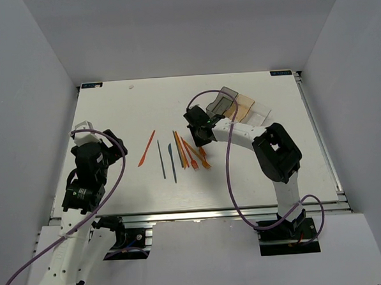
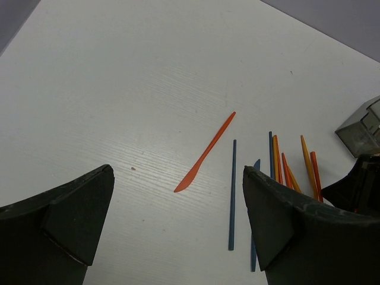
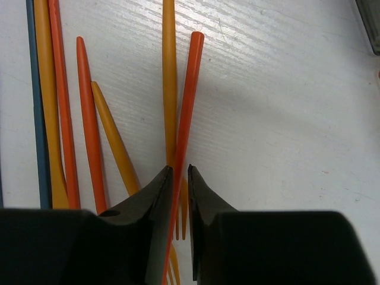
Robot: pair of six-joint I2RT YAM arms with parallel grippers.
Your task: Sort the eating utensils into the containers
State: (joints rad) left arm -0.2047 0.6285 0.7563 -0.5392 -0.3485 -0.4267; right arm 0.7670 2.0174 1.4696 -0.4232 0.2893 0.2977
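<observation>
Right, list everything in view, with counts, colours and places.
knife: one, orange, alone left of the other utensils
stick: one, dark blue, just right of the knife
blue utensils: two, blue, right of the stick
orange pile: about six, orange shades, fanned mid-table
bins: three, smoky, orange and clear, joined in a row, far right
table: one, white
cables: two, purple, one along each arm
left gripper: open, above bare table on the left
right gripper: jaws narrow around one orange stem in the pile; grip unclear
</observation>
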